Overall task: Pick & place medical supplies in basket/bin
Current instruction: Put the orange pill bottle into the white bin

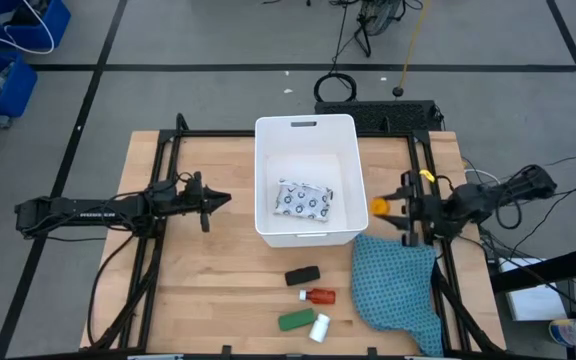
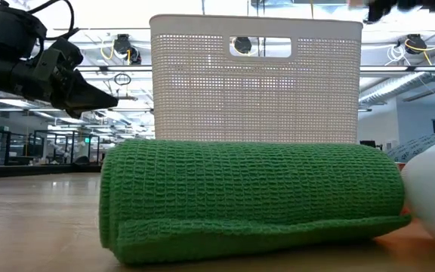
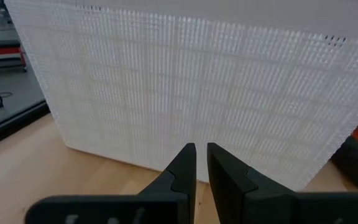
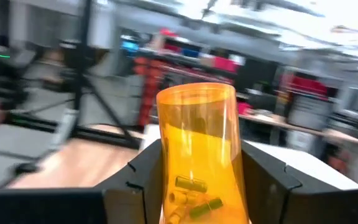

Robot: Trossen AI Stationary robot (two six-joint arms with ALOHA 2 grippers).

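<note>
Pale wood planks make up the table (image 1: 208, 280), with the white tub (image 1: 305, 128) standing at its middle and serving as the landmark for everything else. One supply, the white dark-dotted packet (image 1: 304, 199), already lies on the tub's floor. The step in hand looks like the carry of the second one: the right gripper (image 1: 382, 207) hangs just beside the tub's right wall, above the table, its two fingers clamped on the orange vial (image 4: 199, 152), which stands upright between them with small pieces showing inside.

The next move, as I judge it, calls for bringing the vial over the tub's right rim, clear of it, and letting go only once it is above the open floor. The packet takes up the tub's near half, so the far half offers freer room.

On the tub's left side, the left gripper (image 3: 201, 165) waits near the wall, fingers almost together and empty.

Nearer than the tub lie the black oblong piece (image 1: 302, 275), the small red bottle (image 1: 319, 296), the green oblong (image 1: 296, 320) and the small white bottle (image 1: 319, 327), close together. A teal cloth (image 1: 398, 285) lies just off the tub's near right corner, under the right arm's path.
</note>
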